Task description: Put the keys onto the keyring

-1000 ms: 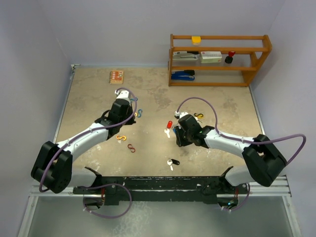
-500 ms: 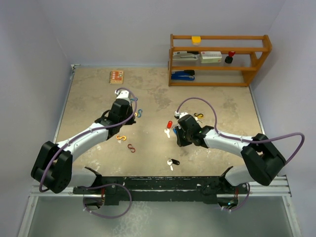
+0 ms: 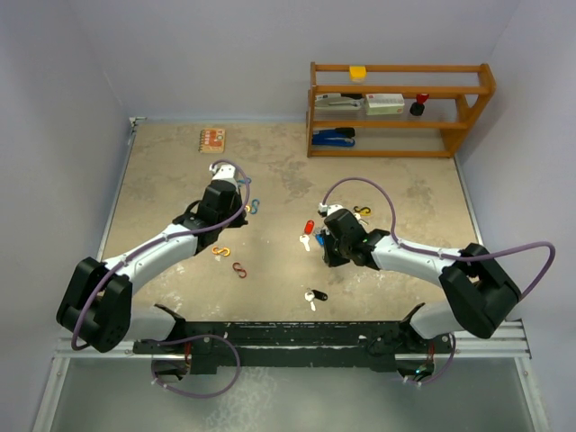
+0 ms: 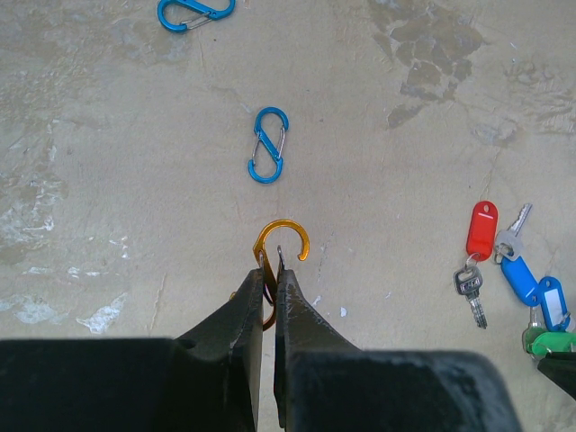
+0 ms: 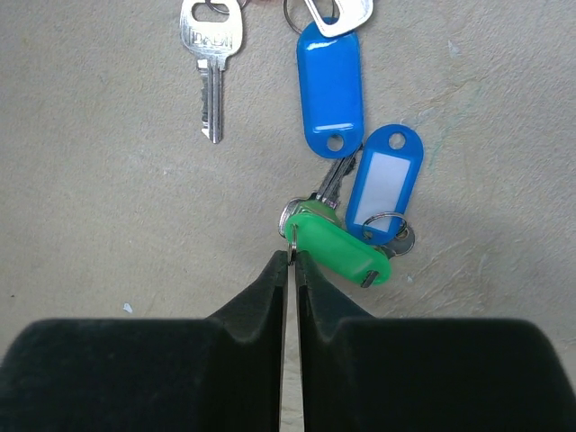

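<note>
Two pinches, both thin-margin.

My left gripper (image 4: pixel 273 270) is pressed together on the lower loop of the orange clip (image 4: pixel 292 227). My right gripper (image 5: pixel 291 259) is closed tip-to-tip on the split ring (image 5: pixel 288 230) of the green-tag key (image 5: pixel 342 247).

- **Location:** the keys (image 3: pixel 310 236) lie mid-table, at 3 o'clock of my left tips.
- **Risks:** the wire ring may pop out of the bite on lift. The blue-white tag (image 5: pixel 385 180) overlaps the green-tag key and may drag along. The clip could pivot, turning its gate away.
- **Views:** only the right wrist view shows the ring in the bite. Only the top view shows the black-tag key (image 3: pixel 315 295), at 6 o'clock of the cluster.
</note>
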